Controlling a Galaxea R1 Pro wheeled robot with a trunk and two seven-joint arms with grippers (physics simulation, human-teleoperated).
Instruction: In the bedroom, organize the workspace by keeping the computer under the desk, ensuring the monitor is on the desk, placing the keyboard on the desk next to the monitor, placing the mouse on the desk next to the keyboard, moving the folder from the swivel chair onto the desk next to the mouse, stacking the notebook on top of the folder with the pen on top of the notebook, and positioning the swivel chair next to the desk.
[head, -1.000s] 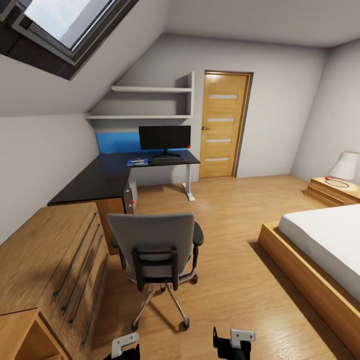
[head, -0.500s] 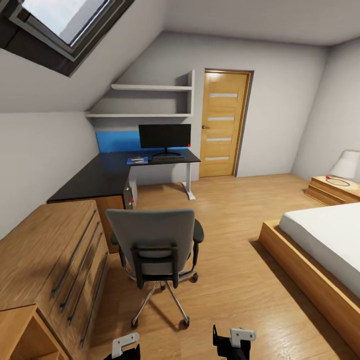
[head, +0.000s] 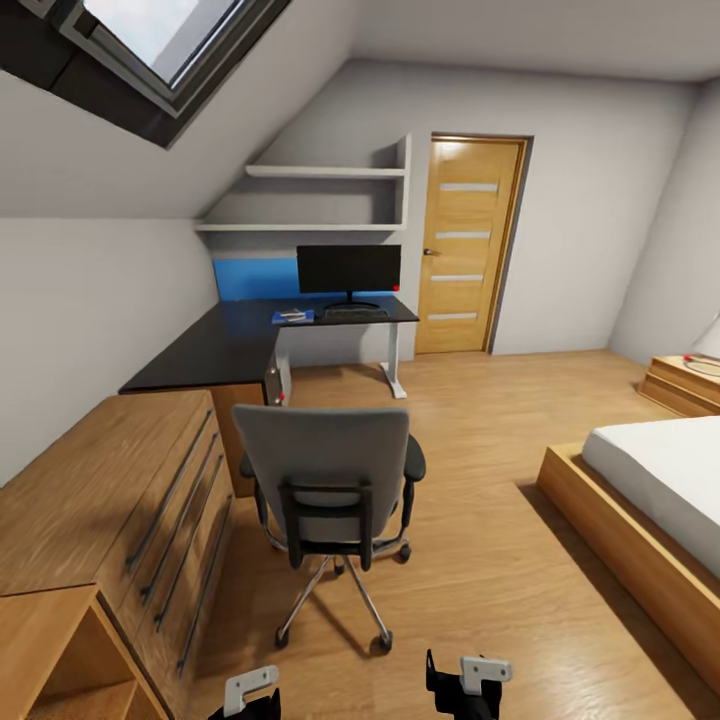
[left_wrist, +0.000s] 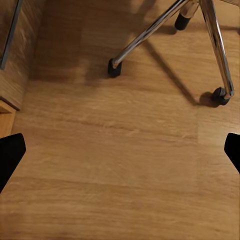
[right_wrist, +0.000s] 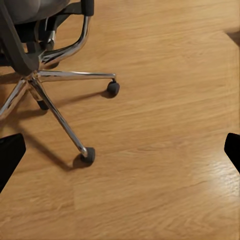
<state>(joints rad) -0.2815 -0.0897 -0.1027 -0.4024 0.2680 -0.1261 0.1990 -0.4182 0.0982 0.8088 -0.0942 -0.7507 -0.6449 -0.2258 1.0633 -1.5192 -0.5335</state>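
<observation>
Five chair casters (right_wrist: 113, 88) at wrists, desk (head: 230, 345) overhead

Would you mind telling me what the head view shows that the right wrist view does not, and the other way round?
The head view alone takes in the desk with the monitor, keyboard and blue folder, plus the door, bed and chest of drawers. The right wrist view alone gives a close look at the chair's casters and chrome legs. Both share the swivel chair and the wooden floor.
</observation>
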